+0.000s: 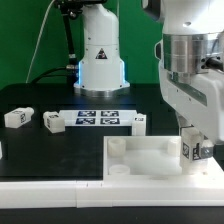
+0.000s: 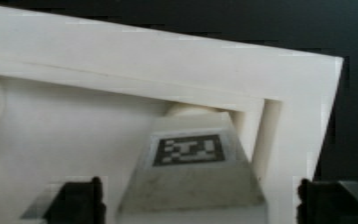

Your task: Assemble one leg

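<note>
Your leg [image 2: 194, 160] already stands in the tray [image 1: 150, 160] at its corner on the exterior view's right, tight against the rim. The gripper [image 2: 202, 200] hovers over it, fingers [image 2: 83, 200] apart on either side and not touching. Whether it's fully seated, you can't tell; spare legs [image 1: 53, 122] wait on the surface [image 1: 50, 150].

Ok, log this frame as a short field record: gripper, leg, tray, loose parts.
gripper: gripper open, fingers either side of a leg
leg in gripper: leg at the tray's corner on the exterior view's right, tag visible
tray: white tray on the table
loose legs: three on the black table
marker board: marker board, behind the tray
</note>
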`<state>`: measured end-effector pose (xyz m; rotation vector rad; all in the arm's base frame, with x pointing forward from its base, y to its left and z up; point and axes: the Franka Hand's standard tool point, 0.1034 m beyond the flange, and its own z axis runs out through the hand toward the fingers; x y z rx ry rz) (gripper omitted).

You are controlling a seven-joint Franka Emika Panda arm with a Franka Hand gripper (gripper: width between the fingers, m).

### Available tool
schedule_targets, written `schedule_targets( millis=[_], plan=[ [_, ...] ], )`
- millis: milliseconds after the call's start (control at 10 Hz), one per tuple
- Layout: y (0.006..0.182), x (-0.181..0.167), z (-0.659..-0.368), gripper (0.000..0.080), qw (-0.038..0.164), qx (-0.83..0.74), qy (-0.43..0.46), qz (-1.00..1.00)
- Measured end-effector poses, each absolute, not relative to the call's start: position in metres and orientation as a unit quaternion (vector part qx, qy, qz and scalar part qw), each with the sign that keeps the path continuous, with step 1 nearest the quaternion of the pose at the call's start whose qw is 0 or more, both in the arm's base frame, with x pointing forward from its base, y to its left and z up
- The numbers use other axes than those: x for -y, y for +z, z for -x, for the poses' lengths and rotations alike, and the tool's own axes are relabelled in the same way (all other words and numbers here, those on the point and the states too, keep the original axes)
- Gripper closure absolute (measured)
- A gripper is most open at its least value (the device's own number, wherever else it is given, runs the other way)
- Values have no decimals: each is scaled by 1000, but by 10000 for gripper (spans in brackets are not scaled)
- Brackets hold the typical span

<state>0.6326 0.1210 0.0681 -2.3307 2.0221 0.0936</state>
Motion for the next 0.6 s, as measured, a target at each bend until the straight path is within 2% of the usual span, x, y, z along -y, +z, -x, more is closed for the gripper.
schedule_targets(
  millis=[100,600],
  plan=[
    [68,-121,-632,164,28,-615,29,788],
    [68,-124,-632,150,35,-404,22,914]
  ],
)
